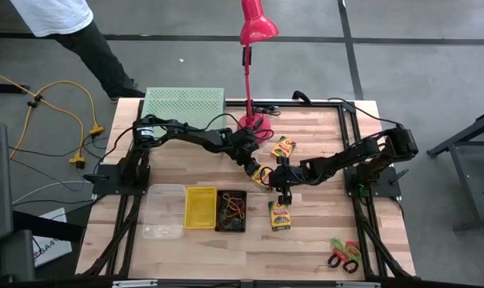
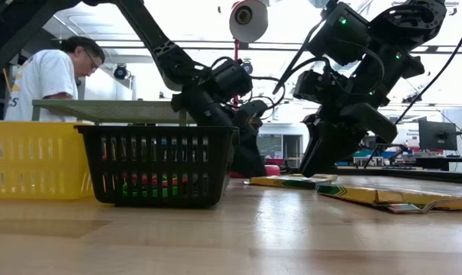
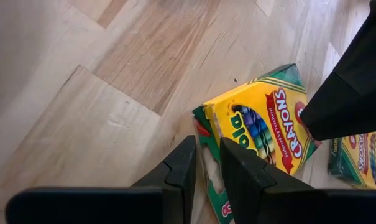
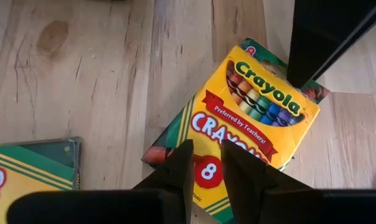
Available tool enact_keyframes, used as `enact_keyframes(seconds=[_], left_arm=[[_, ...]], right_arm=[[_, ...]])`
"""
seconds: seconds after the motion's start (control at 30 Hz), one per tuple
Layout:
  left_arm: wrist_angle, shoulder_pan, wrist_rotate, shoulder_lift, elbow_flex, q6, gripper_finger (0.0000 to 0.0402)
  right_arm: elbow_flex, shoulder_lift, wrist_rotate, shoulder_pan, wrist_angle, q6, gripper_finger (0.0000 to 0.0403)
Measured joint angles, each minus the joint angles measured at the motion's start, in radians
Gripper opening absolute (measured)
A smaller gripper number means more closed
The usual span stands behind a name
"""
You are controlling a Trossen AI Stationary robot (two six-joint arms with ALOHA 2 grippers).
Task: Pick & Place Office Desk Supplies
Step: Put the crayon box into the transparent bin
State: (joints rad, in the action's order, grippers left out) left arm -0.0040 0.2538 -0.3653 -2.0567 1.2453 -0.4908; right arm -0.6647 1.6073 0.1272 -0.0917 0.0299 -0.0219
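Here we see a small yellow crayon box with green edges and red print (image 4: 250, 124) near the middle of the wooden table (image 1: 322, 240), between the two grippers. Its face shows a row of coloured crayons, a red band with white letters and a red circle with the number 8. In the right wrist view it seems to lie directly on the table, tilted a little.

In the high view the long axis of the box runs diagonally across the table; we cannot tell which end points where.

The left gripper (image 3: 205, 171) stands at one end of the box, fingers close together with only a narrow gap; a thin edge sits in that gap, but we cannot tell if it is pinched. The right gripper (image 4: 205, 163) stands over the other end, fingers also nearly together, and again we cannot tell if they pinch it.

Another yellow crayon box (image 1: 279, 215) lies nearer the front edge, and a third (image 1: 282, 146) lies near the red desk lamp (image 1: 254, 48).
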Motion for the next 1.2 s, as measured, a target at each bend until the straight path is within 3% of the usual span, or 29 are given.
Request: enact_keyframes(seconds=[0.17,0.43,0.67,0.97,1.2], left_arm=[[-0.004,0.000,0.032,0.000,0.000,0.004,0.0062],[-0.010,0.000,0.046,-0.001,0.000,0.010,0.0004],[-0.008,-0.001,0.051,-0.001,-0.001,0.012,0.0001],[-0.003,-0.001,0.029,0.000,-0.001,0.020,0.0001],[0.003,-0.003,0.018,0.005,0.000,0.020,0.0001]], right_arm=[[0.000,0.000,0.000,0.000,0.001,0.000,0.0070],[0.000,0.000,0.000,0.000,0.001,0.000,0.0070],[0.000,-0.001,0.000,0.000,0.017,0.000,0.0070],[-0.002,-0.102,0.026,-0.030,-0.011,-0.007,0.0070],[-0.001,-0.177,0.147,-0.078,-0.172,-0.103,0.0070]])
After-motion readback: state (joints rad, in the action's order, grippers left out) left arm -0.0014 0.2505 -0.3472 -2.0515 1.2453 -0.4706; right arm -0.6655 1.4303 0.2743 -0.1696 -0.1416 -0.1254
